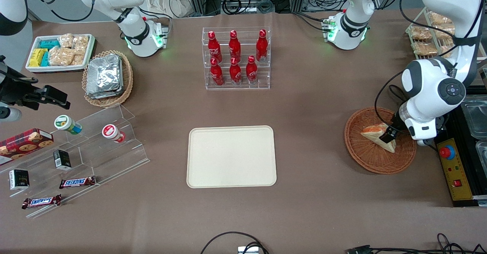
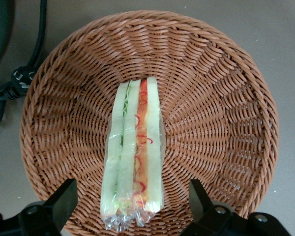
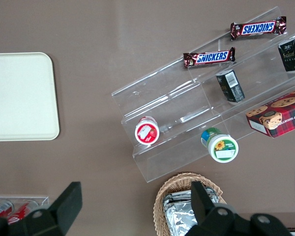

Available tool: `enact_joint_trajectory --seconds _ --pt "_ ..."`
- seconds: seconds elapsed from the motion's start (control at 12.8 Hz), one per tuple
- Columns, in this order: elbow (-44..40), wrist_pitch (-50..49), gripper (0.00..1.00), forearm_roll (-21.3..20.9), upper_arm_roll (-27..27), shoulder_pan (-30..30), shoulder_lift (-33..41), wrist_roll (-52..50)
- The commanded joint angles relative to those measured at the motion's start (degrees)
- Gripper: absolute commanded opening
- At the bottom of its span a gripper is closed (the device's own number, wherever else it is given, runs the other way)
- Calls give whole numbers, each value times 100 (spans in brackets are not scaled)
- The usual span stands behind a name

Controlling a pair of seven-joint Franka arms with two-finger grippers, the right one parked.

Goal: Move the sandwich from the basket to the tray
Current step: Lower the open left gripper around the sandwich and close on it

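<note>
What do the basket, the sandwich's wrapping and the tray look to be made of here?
The basket looks like woven brown wicker; its radial weave shows. The sandwich, lying in it, seems wrapped in clear glossy plastic film that crinkles at one end. The tray appears to be matte cream plastic, smooth, with a low moulded rim, though that's less certain. The gripper hovers open over the sandwich.

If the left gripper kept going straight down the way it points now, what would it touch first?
Most likely the sandwich: the left gripper is open above the basket, one finger on each side of the wedge. The fingertips would then reach the wicker floor. How high it hangs is unclear.
</note>
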State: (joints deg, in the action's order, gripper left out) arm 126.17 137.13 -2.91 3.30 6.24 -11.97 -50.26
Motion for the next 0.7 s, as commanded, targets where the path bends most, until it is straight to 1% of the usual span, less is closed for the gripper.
enact_joint_trajectory --seconds 0.0,0.55,0.63 --pt "83 252 100 -52 4 -26 -85 -142" --pt "189 867 100 -61 4 -26 -534 -336" --pt "189 885 98 -61 4 -26 -551 -335"
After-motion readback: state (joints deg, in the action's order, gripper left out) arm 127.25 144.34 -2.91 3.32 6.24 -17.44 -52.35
